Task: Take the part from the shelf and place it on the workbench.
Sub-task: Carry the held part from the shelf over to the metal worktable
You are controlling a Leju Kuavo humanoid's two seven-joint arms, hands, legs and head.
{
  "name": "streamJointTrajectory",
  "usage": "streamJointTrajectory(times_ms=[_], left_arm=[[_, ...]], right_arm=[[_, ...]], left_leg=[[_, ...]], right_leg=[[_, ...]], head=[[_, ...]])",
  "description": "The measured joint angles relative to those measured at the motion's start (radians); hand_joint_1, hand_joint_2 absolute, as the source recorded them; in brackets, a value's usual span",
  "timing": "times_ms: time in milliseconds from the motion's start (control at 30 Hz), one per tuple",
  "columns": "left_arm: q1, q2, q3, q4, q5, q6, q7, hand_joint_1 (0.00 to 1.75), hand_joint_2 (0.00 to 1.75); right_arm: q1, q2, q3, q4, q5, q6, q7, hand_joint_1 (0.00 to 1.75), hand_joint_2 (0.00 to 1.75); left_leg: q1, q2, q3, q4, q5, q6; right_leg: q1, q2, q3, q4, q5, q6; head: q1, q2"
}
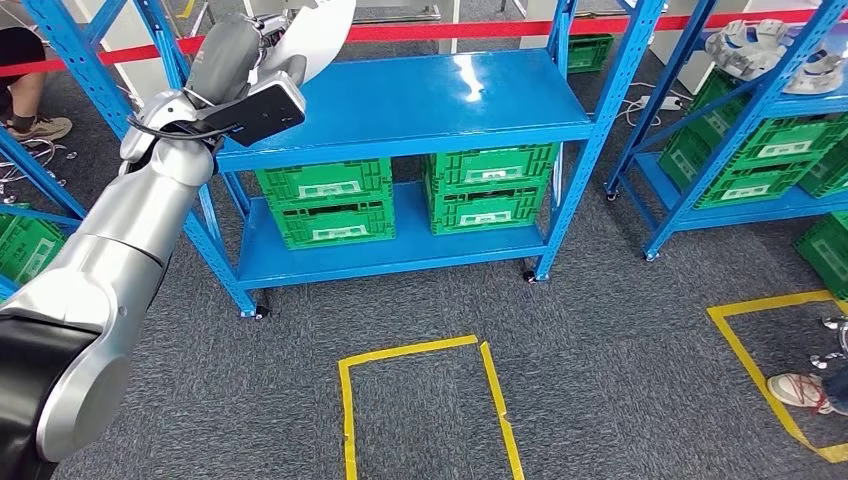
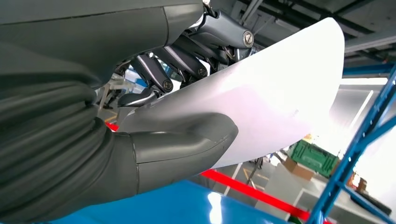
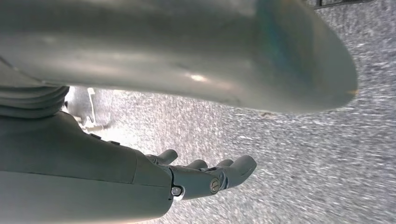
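Observation:
The part (image 1: 325,35) is a thin, white, curved sheet. My left hand (image 1: 245,45) holds it up above the left end of the blue shelf's top board (image 1: 430,95). Close up, the thick thumb (image 2: 187,144) presses on one face of the part (image 2: 280,93) and the dark fingers (image 2: 154,70) clamp it from the other side. My right hand (image 3: 205,175) hangs low over grey carpet with its fingers loosely apart, holding nothing.
Two stacks of green crates (image 1: 325,200) (image 1: 490,185) stand on the shelf's lower board. A second blue rack at the right carries green crates and grey parts (image 1: 760,45). Yellow tape (image 1: 420,400) marks a square on the carpet. A person's shoe (image 1: 800,390) is at the right edge.

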Motion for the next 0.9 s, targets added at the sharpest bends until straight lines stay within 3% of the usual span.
streamJointTrajectory(times_ms=[67,133,233,300,367,433,467,500,533,567,633,700,767,833,900], left_arm=[[0.003,0.0,-0.001,0.0,0.001,0.0,-0.003,1.75,1.75],[0.004,0.0,-0.002,-0.001,0.003,0.0,-0.006,1.75,1.75],[0.004,0.0,-0.007,-0.002,0.006,0.0,-0.007,1.75,1.75],[0.005,0.0,-0.009,-0.003,0.008,0.0,-0.007,1.75,1.75],[0.008,0.006,-0.011,-0.002,0.01,-0.002,-0.006,1.75,1.75],[0.018,0.014,-0.014,0.001,0.011,-0.006,-0.006,1.75,1.75],[0.026,0.018,-0.016,0.002,0.012,-0.008,-0.005,1.75,1.75],[0.033,0.021,-0.017,0.004,0.013,-0.009,-0.005,1.75,1.75],[0.038,0.023,-0.017,0.005,0.014,-0.01,-0.005,1.75,1.75],[0.041,0.024,-0.018,0.006,0.016,-0.01,-0.005,1.75,1.75],[0.043,0.024,-0.02,0.006,0.017,-0.01,-0.005,1.75,1.75],[0.048,0.023,-0.023,0.006,0.017,-0.01,-0.005,1.75,1.75],[0.053,0.02,-0.025,0.006,0.017,-0.01,-0.005,1.75,1.75],[0.054,0.016,-0.026,0.006,0.017,-0.01,-0.005,1.75,1.75],[0.057,0.015,-0.028,0.007,0.017,-0.01,-0.004,1.75,1.75]], right_arm=[[0.0,0.0,-0.001,0.0,0.0,0.0,-0.001,0.0,0.0],[-0.002,0.0,-0.001,0.0,0.0,0.0,-0.003,0.0,0.0],[-0.002,0.001,-0.001,0.0,0.0,0.001,-0.003,0.0,0.0],[-0.002,0.001,-0.002,0.0,0.0,0.002,-0.003,0.0,0.0],[-0.002,0.001,-0.003,0.0,0.0,0.002,-0.003,0.0,0.0],[0.0,0.001,-0.003,0.0,0.002,0.001,-0.003,0.0,0.0],[0.002,0.001,-0.004,0.0,0.004,0.001,-0.002,0.0,0.0],[0.004,0.001,-0.004,0.0,0.005,0.001,-0.002,0.0,0.0],[0.005,0.001,-0.004,0.0,0.007,0.002,-0.001,0.0,0.0],[0.006,0.001,-0.004,0.0,0.009,0.002,0.0,0.0,0.0],[0.006,0.003,-0.004,0.0,0.013,0.006,0.003,0.0,0.0],[0.006,0.005,-0.004,0.0,0.015,0.009,0.004,0.0,0.0],[0.01,0.004,-0.003,0.001,0.016,0.01,0.004,0.0,0.0],[0.013,0.004,-0.003,0.001,0.016,0.011,0.005,0.0,0.0],[0.014,0.004,-0.003,0.001,0.017,0.011,0.006,0.0,0.0]], left_leg=[[0.002,0.009,-0.005,0.011,-0.004,-0.007],[-0.001,0.017,-0.009,0.02,-0.01,-0.02],[-0.003,0.028,-0.008,0.018,-0.009,-0.04],[0.001,0.02,-0.016,0.034,-0.024,-0.055],[0.005,-0.005,-0.052,0.117,-0.078,-0.067],[0.007,-0.018,-0.104,0.242,-0.135,-0.073],[0.007,-0.02,-0.12,0.279,-0.144,-0.074],[0.007,-0.022,-0.118,0.279,-0.134,-0.072],[0.007,-0.025,-0.097,0.241,-0.108,-0.069],[0.007,-0.033,-0.061,0.173,-0.075,-0.063],[0.005,-0.058,0.005,0.048,-0.037,-0.052],[0.0,-0.066,0.025,0.008,-0.036,-0.045],[0.001,-0.051,0.026,0.001,-0.027,-0.036],[0.007,-0.035,0.028,-0.011,-0.017,-0.023],[0.009,-0.021,0.026,-0.015,-0.012,-0.015]], right_leg=[[0.0,-0.012,0.073,-0.124,0.047,-0.003],[0.003,-0.028,0.129,-0.228,0.074,-0.012],[0.008,-0.018,0.133,-0.244,0.078,-0.032],[0.005,-0.007,0.132,-0.25,0.085,-0.046],[0.001,0.004,0.13,-0.253,0.09,-0.055],[0.001,0.019,0.127,-0.253,0.092,-0.06],[0.002,0.026,0.126,-0.253,0.093,-0.06],[0.002,0.034,0.124,-0.253,0.095,-0.06],[0.003,0.042,0.123,-0.252,0.096,-0.06],[0.003,0.051,0.123,-0.252,0.098,-0.058],[0.005,0.064,0.12,-0.252,0.102,-0.051],[0.003,0.074,0.115,-0.255,0.108,-0.04],[0.001,0.081,0.112,-0.258,0.113,-0.028],[0.005,0.056,0.093,-0.223,0.088,-0.021],[0.007,0.021,0.042,-0.114,0.026,-0.016]], head=[[0.001,0.0],[0.001,0.0],[-0.002,0.0],[-0.004,0.0],[-0.007,0.0],[-0.01,0.0],[-0.01,0.0],[-0.011,0.0],[-0.012,0.0],[-0.013,0.0],[-0.013,0.0],[-0.013,0.0],[-0.013,0.0],[-0.009,0.0],[-0.003,0.0]])
